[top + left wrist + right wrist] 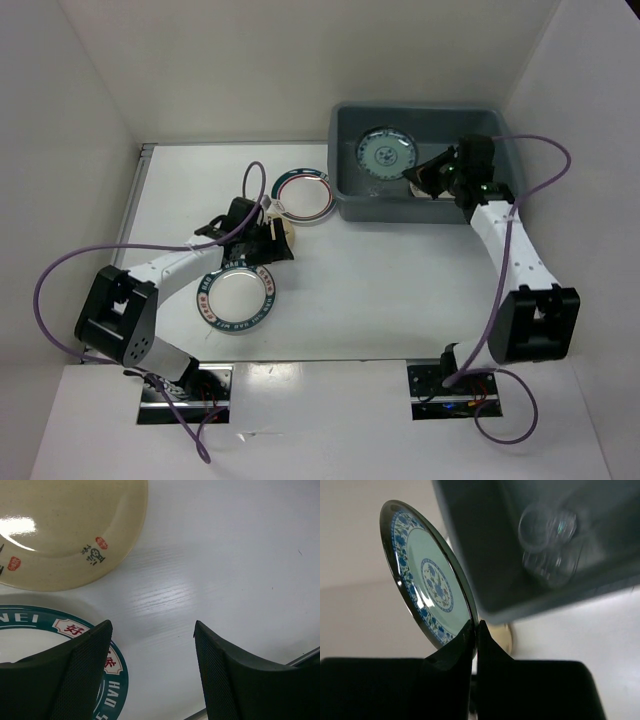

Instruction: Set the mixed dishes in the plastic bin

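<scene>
The right jaws are pinched shut on the rim of the small teal patterned plate [427,580], holding it tilted on edge over the plastic bin [350,195]. The bin sits at 2 o'clock on the surface [400,290] in the top view. In the right wrist view a clear cup [547,535] shows blurred, apparently inside the bin.

The left jaws stand wide apart with only bare surface between them. In the left wrist view a beige plate [65,530] lies at 10 o'clock of them, with a white plate with a teal lettered rim [30,617] at 8 o'clock, partly under the left finger. A second white plate [303,193] lies just beside the bin at its 9 o'clock
</scene>
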You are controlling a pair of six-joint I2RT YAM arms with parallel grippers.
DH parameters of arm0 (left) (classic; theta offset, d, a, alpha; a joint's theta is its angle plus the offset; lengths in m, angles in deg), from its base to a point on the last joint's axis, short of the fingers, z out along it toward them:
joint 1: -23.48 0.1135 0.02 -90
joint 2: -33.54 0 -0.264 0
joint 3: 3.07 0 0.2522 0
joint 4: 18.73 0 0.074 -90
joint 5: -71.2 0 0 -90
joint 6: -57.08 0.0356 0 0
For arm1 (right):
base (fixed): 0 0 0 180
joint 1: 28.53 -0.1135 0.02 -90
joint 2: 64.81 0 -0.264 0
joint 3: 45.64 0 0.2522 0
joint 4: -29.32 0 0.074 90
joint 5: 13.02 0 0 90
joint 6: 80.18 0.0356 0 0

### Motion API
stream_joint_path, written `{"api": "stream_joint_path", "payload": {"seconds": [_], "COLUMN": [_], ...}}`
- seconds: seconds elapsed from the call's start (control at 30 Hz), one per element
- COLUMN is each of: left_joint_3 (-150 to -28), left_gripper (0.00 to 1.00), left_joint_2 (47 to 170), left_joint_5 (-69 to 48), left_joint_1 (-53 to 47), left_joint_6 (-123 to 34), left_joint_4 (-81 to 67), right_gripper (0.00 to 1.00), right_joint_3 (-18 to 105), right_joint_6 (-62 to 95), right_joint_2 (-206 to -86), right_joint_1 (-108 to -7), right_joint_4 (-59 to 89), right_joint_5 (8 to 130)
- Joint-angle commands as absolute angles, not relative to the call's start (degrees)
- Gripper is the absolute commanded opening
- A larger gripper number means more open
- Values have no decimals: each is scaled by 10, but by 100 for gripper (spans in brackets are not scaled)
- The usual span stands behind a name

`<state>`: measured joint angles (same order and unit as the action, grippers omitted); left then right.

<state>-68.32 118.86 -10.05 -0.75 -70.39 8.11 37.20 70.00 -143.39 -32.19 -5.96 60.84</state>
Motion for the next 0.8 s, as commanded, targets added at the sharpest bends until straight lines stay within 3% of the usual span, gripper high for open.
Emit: {"api": "stream_joint_path", "payload": {"seconds": [0.0, 0.23, 0.77], "left_joint_3": [-706, -725, -729], "left_gripper": [75, 75, 82], "left_joint_2": [1195, 1206, 1206], "left_joint_5": [-105, -124, -142], "left_joint_1": [-8, -8, -8], "left_joint_6": [-691, -662, -657], "left_joint_4": [91, 102, 108], "right_gripper": [0, 0, 0], "right_joint_3": [446, 536, 671], "right_joint_6": [655, 593, 537], "right_joint_2": [-1497, -1628, -1831], "right_joint_1": [-275, -215, -210], "right_joint_4": [-22, -32, -92], "right_joint_5": [631, 708, 791]}}
